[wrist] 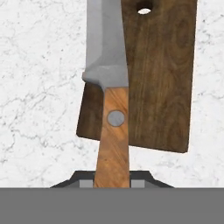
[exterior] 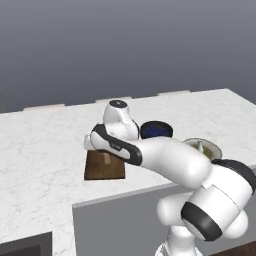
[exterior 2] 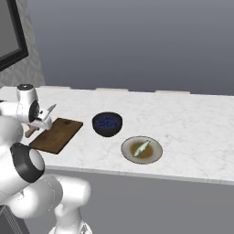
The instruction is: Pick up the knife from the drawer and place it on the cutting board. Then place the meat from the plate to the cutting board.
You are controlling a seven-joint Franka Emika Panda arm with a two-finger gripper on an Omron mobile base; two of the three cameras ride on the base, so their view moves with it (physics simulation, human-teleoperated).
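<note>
My gripper (exterior 2: 40, 121) is shut on the knife (wrist: 114, 144), holding its orange-brown wooden handle. The silver blade (wrist: 105, 39) points away from the hand. The knife hangs a little above the dark brown cutting board (wrist: 162, 78), over the board's long edge, partly over board and partly over counter. From the base, the board (exterior 2: 57, 135) lies at the counter's front with the knife's blade (exterior 2: 49, 109) tilted up toward its far end. The navy-blue bowl (exterior 2: 107, 123) stands just right of the board. I see no meat in it. The drawer is out of view.
A pale tan dish (exterior 2: 141, 150) holding a small light sliver sits right of the navy bowl, near the counter's front edge. The white marble counter (exterior: 45, 145) stretches wide on both sides. A dark panel (exterior 2: 9, 32) hangs on the wall at far left.
</note>
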